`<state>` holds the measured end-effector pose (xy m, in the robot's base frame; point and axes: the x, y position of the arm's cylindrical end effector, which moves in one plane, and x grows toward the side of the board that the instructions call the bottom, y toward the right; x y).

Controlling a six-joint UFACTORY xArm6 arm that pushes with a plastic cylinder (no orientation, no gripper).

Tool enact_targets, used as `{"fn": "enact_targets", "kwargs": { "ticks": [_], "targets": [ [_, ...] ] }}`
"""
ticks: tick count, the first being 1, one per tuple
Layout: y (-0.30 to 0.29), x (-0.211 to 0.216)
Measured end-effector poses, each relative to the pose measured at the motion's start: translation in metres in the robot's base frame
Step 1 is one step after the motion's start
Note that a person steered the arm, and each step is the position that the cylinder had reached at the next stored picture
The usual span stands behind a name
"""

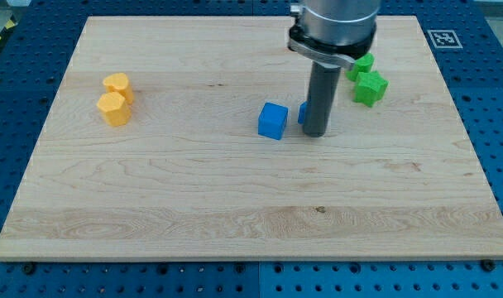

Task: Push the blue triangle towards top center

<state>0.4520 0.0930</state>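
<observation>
A blue block (303,113) shows only as a sliver at the left of my rod, near the board's middle; most of it is hidden behind the rod, so its shape cannot be made out. My tip (315,132) rests on the board, touching or almost touching that block's lower right. A blue cube (272,121) sits just left of it.
Two yellow blocks (115,98) stand together at the view's left. Two green blocks (367,80) sit at the upper right, partly behind the arm. The wooden board (235,207) lies on a blue perforated table. A marker tag (444,38) sits at the board's top right corner.
</observation>
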Motion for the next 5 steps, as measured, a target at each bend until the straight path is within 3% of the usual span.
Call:
{"fn": "enact_targets", "kwargs": {
  "ticks": [2, 5],
  "targets": [
    [0.043, 0.0],
    [0.014, -0.015]
  ]
}}
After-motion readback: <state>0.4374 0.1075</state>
